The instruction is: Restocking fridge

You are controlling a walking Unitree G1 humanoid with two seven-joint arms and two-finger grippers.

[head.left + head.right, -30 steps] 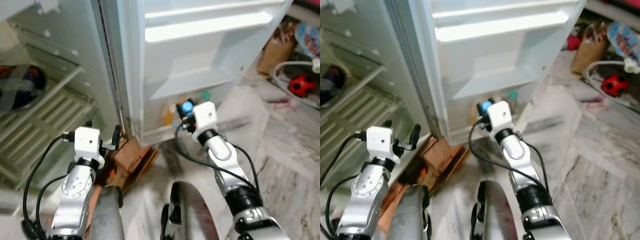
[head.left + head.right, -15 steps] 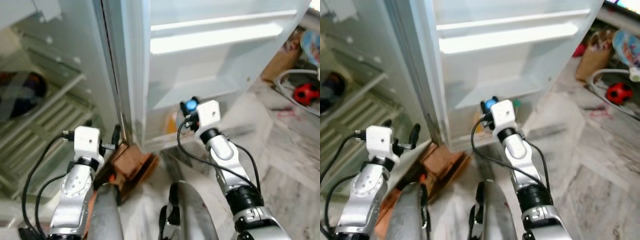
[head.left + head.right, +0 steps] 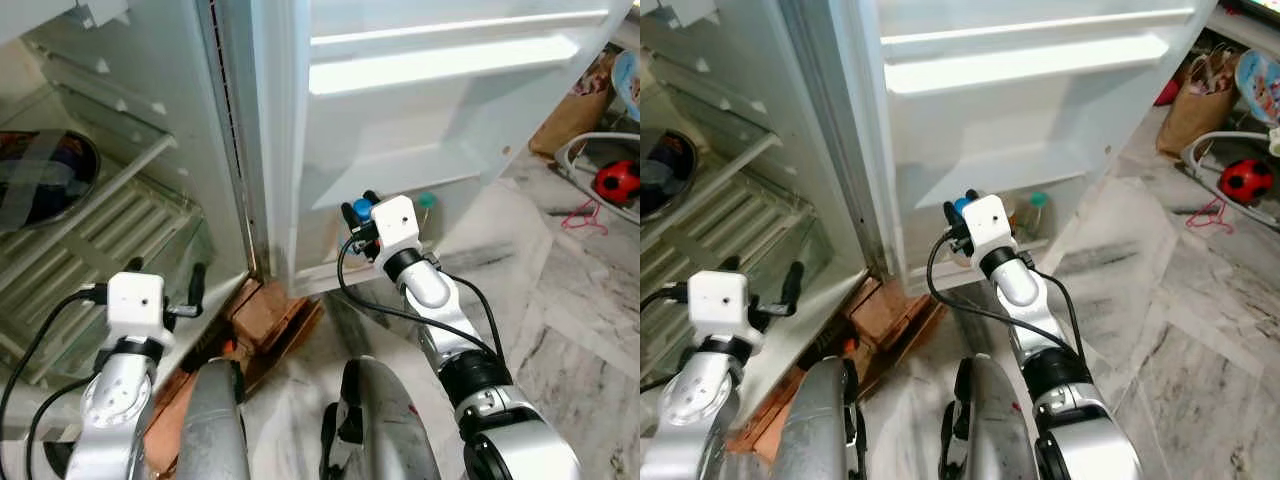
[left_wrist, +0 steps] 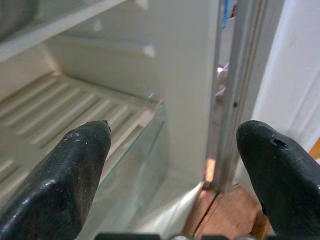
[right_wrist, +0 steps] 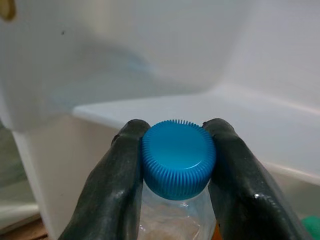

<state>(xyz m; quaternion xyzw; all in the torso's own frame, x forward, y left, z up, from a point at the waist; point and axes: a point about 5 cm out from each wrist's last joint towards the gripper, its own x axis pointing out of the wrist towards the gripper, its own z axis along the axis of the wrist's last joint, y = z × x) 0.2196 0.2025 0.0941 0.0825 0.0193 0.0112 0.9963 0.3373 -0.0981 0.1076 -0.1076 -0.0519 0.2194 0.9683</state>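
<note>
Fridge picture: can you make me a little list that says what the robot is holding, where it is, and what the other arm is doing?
held thing: bottle with a blue cap
holder: right gripper, shut on the cap
where: at the bottom shelf of the open fridge door
already there: a green-capped bottle
left gripper: open, holding nothing, facing the wire shelf
under fridge: bricks
</note>
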